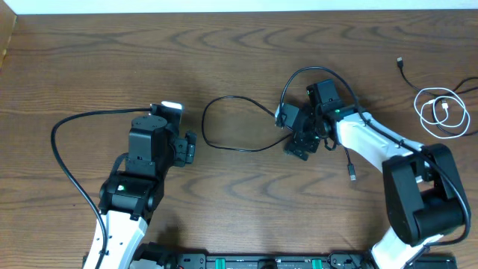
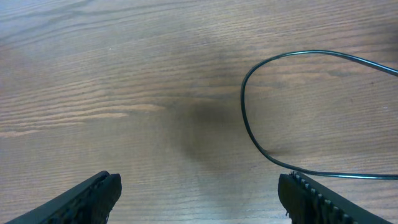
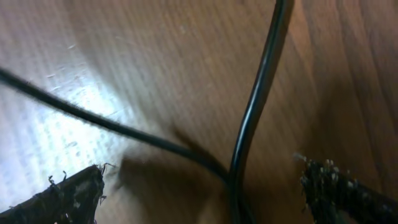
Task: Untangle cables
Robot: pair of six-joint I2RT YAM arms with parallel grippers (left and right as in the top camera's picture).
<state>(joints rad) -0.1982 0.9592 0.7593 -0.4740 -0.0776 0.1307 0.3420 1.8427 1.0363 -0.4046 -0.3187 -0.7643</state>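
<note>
overhead: black cable [image 1: 204, 123] loop lies left-right, bulging left; right gripper [image 3: 202, 177], left gripper [image 2: 199, 186] gape, gripping nothing.

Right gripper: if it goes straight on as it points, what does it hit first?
Likely the black cable, two strands crossing between the open right gripper's fingers; the table lies just behind. Depth is unclear.

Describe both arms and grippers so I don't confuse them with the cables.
The left arm and right arm have black joint housings, white links and a green light each. A thick black wire loops off the left one. Fingers are black, ridged inside.
</note>
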